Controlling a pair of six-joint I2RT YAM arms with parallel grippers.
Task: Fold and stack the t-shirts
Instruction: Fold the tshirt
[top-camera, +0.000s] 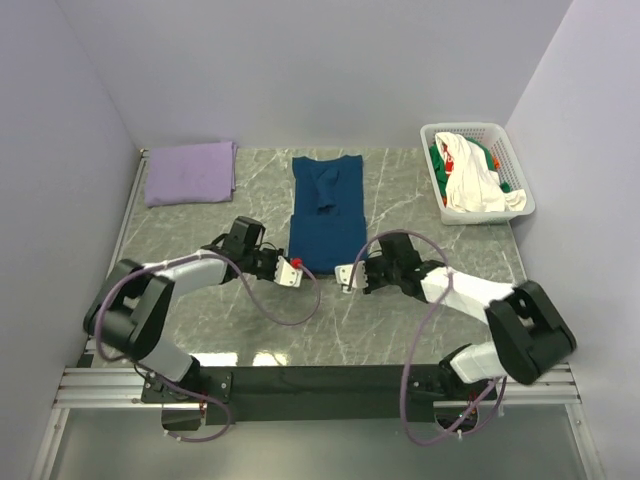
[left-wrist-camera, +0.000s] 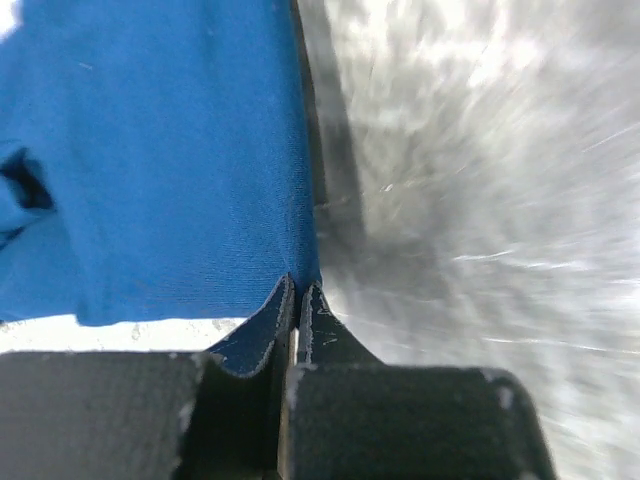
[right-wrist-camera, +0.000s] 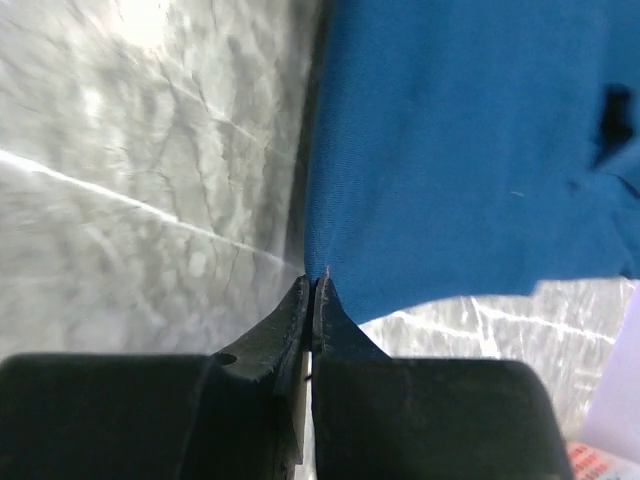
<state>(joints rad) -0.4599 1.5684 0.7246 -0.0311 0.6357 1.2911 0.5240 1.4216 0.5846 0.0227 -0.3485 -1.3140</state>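
A dark navy-blue t-shirt (top-camera: 327, 212) lies flat in the middle of the table as a long narrow strip, with one sleeve folded onto it. My left gripper (top-camera: 292, 270) is shut on its near left corner, seen in the left wrist view (left-wrist-camera: 298, 290) with blue cloth (left-wrist-camera: 160, 160) pinched between the jaws. My right gripper (top-camera: 350, 275) is shut on its near right corner, seen in the right wrist view (right-wrist-camera: 313, 285) on the blue cloth (right-wrist-camera: 460, 150). A pale lavender t-shirt (top-camera: 190, 172) lies folded at the back left.
A white lattice basket (top-camera: 462, 127) at the back right holds a crumpled white t-shirt (top-camera: 478, 185) and a green one with red-orange bits (top-camera: 440, 160). Grey walls close in the left, back and right. The marble table (top-camera: 420, 200) shows between shirt and basket.
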